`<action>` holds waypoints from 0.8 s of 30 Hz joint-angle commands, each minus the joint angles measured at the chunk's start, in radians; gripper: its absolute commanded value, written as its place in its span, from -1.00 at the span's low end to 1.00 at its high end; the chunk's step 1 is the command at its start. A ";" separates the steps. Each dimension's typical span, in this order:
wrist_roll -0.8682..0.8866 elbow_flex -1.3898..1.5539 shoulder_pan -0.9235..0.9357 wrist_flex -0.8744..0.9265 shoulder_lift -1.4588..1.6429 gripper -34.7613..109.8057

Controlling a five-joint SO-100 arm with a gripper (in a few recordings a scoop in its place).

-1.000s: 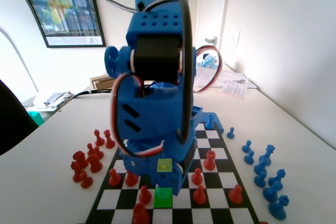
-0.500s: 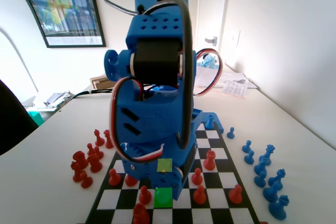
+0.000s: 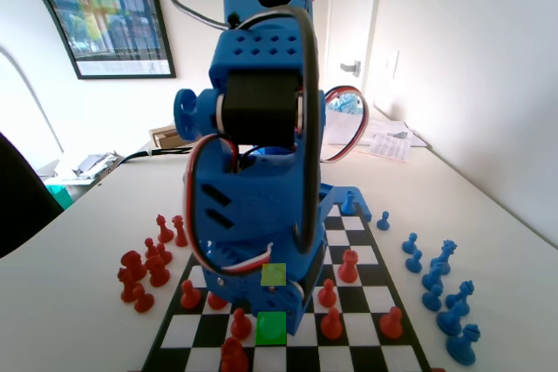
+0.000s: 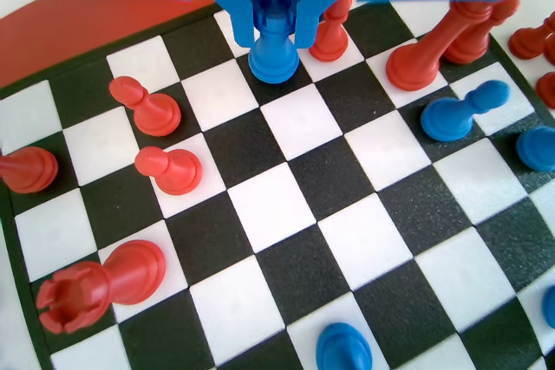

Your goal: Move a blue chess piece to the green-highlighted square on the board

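Fixed view: arm low over the board (image 3: 366, 337), right at the green square (image 3: 271, 328) at bottom centre.

Wrist view: tool (image 4: 276, 28) pinches the blue piece (image 4: 274, 48) at top centre, base apparently on a black square; best to spread the tool only once it stands steady, clear of the red pawn (image 4: 330, 34) just right.

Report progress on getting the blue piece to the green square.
Done: the gripper has the blue chess piece between its jaws. In hand: holding it still, base down on the green-highlighted square. Left: letting go.
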 commanded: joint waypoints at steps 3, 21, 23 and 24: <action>-0.009 -0.046 0.014 0.000 0.043 -0.40; -0.008 -0.066 0.008 0.067 0.149 -0.36; -0.006 -0.083 0.005 0.101 0.173 -0.36; -0.005 -0.087 0.003 0.114 0.187 -0.36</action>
